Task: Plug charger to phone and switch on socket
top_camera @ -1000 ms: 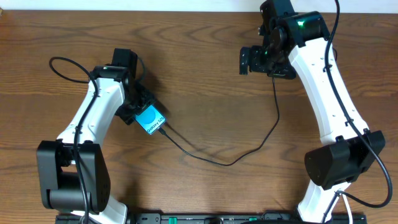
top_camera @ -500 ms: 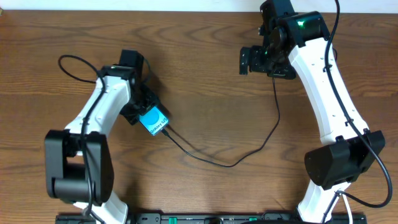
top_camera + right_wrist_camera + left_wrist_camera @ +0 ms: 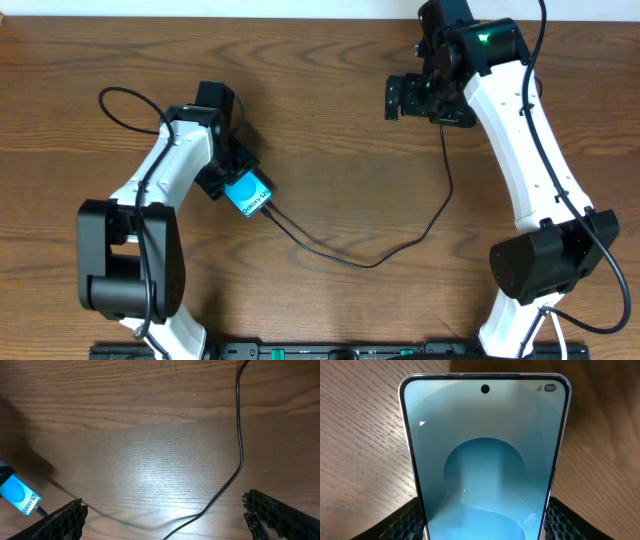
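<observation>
The left gripper [image 3: 485, 517] was clamped on the phone [image 3: 485, 445], its pads [image 3: 412, 522] squeezing the two long edges with the screen facing up. The phone hung just over the surface. From above, the charger [image 3: 242, 455] met the phone on the side away from that gripper's wrist and looked seated, though the left wrist view did not show the joint. The cable sagged across the wood and rose toward the right gripper [image 3: 163, 502], which was spread wide and empty, with the cable nearer one finger and the phone far off to its side. The socket showed in no view. My judgement was that the left gripper should release gently without tugging the plug. The right gripper should then find the switch and press with one fingertip, clear of the cable.
</observation>
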